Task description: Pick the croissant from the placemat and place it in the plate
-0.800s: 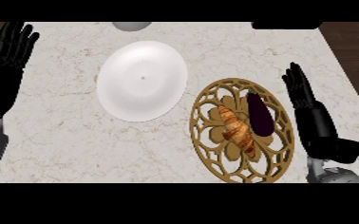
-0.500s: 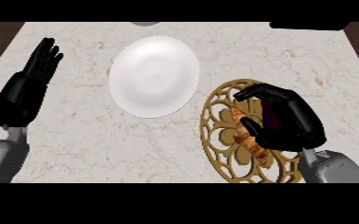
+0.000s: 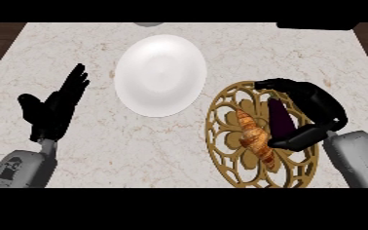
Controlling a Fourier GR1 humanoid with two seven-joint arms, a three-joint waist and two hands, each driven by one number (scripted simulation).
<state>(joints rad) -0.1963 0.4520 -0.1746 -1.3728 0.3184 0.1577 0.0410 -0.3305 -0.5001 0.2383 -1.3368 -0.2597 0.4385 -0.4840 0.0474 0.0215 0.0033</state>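
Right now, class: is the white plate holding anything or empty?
Empty. The white plate shows only bare surface; the croissant lies on the gold placemat beside it.

One croissant [image 3: 253,137]; one plate [image 3: 159,75]; one placemat [image 3: 223,146]; one eggplant [image 3: 280,119]

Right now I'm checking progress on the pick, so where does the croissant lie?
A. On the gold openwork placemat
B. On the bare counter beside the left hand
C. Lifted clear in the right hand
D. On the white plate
A: the croissant lies on the gold placemat, beside a dark purple item, with the right hand curled over them, while the white plate holds nothing.
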